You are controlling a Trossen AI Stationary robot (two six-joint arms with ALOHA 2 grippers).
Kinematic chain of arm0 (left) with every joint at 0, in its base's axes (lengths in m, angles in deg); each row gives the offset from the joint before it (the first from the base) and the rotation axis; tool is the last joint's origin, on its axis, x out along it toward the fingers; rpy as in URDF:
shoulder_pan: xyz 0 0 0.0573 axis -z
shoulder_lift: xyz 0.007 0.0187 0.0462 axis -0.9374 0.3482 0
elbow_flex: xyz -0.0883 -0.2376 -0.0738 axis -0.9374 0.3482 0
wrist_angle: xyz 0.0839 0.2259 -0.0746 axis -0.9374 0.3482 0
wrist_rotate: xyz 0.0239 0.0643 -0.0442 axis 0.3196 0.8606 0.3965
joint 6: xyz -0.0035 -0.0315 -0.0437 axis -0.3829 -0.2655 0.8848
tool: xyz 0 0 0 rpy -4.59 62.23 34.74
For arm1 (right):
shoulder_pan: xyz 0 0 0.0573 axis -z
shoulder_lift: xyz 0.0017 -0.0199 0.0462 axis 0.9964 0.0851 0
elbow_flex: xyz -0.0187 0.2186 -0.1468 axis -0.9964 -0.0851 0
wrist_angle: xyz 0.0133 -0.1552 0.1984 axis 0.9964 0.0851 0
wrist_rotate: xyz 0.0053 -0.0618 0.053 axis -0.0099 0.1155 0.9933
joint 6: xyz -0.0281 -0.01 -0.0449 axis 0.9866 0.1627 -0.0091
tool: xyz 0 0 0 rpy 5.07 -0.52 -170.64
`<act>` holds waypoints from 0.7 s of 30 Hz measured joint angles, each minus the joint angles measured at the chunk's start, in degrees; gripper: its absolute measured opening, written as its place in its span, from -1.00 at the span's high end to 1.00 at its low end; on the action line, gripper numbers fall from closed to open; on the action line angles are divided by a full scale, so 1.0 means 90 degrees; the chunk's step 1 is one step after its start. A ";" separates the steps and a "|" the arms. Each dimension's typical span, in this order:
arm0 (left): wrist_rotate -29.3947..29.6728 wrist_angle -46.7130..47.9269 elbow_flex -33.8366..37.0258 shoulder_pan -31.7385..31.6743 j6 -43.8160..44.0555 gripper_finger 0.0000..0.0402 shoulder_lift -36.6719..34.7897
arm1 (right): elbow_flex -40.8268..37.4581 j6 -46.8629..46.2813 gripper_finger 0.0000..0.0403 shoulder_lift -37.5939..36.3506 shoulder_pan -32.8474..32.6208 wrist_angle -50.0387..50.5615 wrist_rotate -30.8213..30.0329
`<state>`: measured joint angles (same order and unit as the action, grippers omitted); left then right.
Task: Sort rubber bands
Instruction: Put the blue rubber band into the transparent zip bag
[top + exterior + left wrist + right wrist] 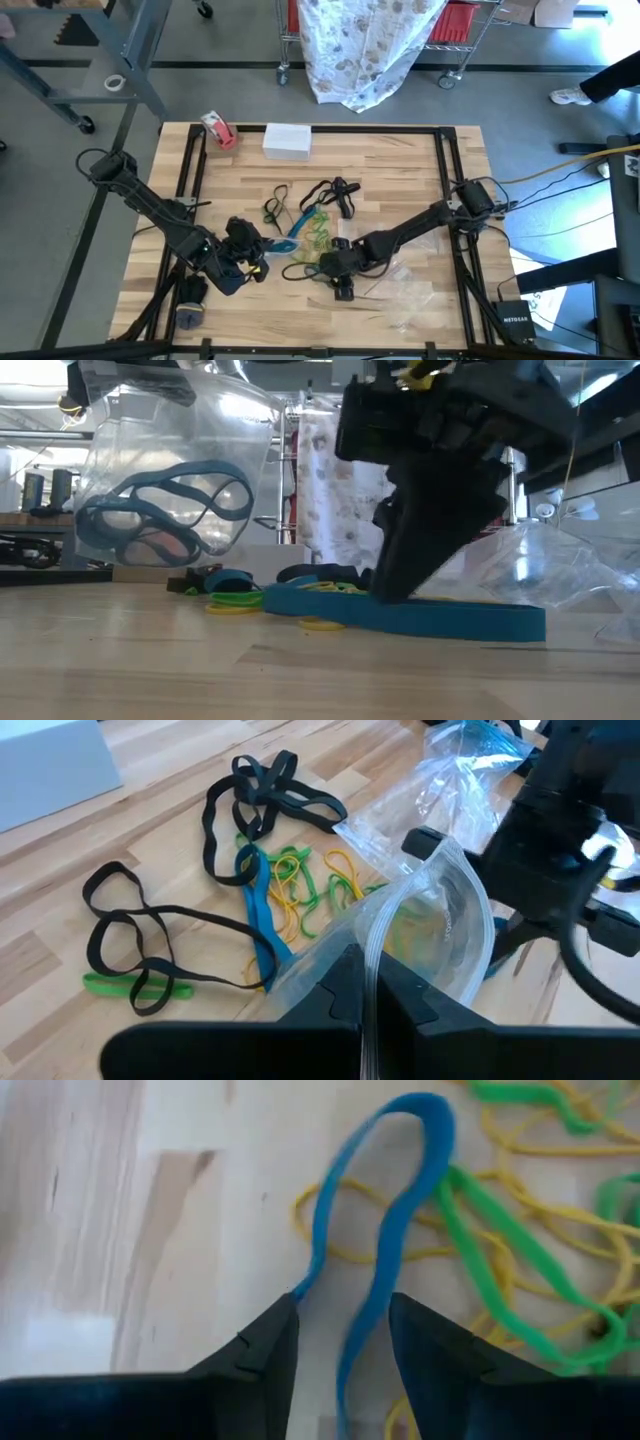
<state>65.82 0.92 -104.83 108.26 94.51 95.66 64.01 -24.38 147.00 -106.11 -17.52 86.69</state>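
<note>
Reaching down onto the wooden table (pixel 400 160), the right gripper (pixel 340 1345) has its two fingers spread on either side of a blue rubber band (pixel 385 1230), which runs up between them and loops away across the wood; the band lies in the gap, and I cannot tell whether either finger presses it. In the overhead view this gripper (pixel 325 262) sits at about 6 o'clock from the pile of rubber bands (pixel 312 215) near the table's middle. The pile holds black loops (pixel 265 795), green ones (pixel 520 1260), thin yellow ones (pixel 345 880) and blue ones, tangled and touching.

The left gripper (pixel 368 1010) has its fingers pressed together, pinching the edge of a clear plastic bag (pixel 440 920), held off the table at about 8 o'clock from the pile. In the low view the bag (pixel 215 435) hangs open with blue bands (pixel 160 505) inside it.

More clear bags (pixel 410 295) lie at 4 o'clock from the pile, beside the right gripper. A white box (pixel 287 140) and a red-and-white tape roll (pixel 218 130) rest near the table's far edge, at about 11 o'clock, well apart from the bands.
</note>
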 joint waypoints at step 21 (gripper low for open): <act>-0.0010 -0.0009 0.0000 0.0000 -0.0013 1.00 0.0097 | 0.0000 -0.0602 0.25 0.0000 -0.0046 -0.0358 0.0433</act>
<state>65.73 0.84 -104.83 108.26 94.39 96.53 64.01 -29.79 147.00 -106.53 -20.74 90.59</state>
